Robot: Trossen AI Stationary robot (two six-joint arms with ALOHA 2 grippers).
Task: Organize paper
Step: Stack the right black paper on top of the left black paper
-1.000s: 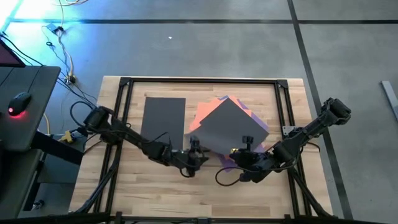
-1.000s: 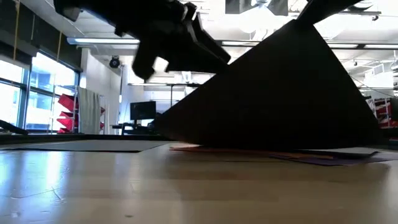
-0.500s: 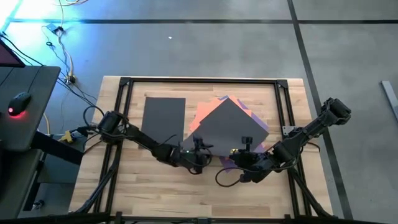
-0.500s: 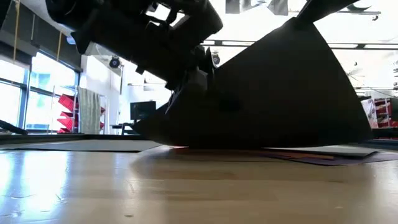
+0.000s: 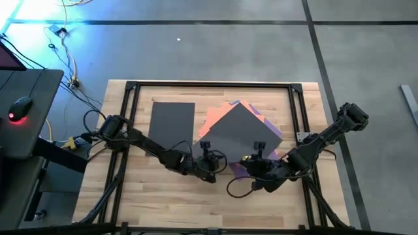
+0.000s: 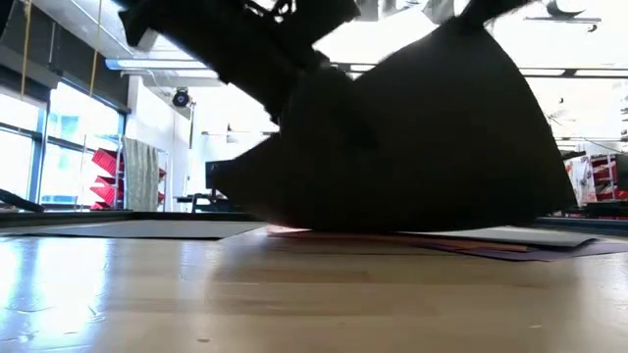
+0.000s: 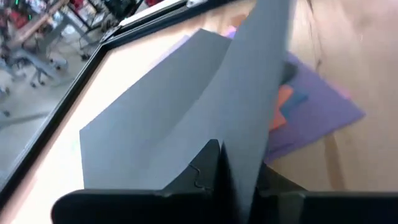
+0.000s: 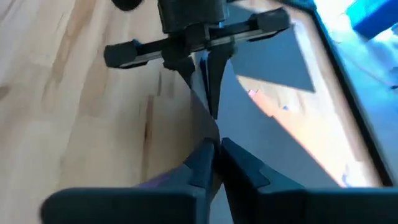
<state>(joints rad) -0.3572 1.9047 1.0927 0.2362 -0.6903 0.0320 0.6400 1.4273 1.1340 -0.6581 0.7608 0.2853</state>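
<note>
In the low view the raised dark grey sheet [image 6: 412,137] is only a black shape that blocks most of the stack. The coloured sheets [image 5: 230,112] under it show only as orange, pink and purple edges; blue is barely visible in the left wrist view. A second dark grey sheet [image 5: 172,124] lies flat on the wooden surface [image 5: 163,196], just left of the stack.

The left gripper [image 7: 225,163] has its jaws closed on the lifted sheet's near edge. The right gripper [image 8: 216,149] holds the same edge just beside it, jaws nearly together with the paper between them.

A second ago the left gripper was apart from the sheet with jaws wide; it has since moved down and clamped on.
</note>
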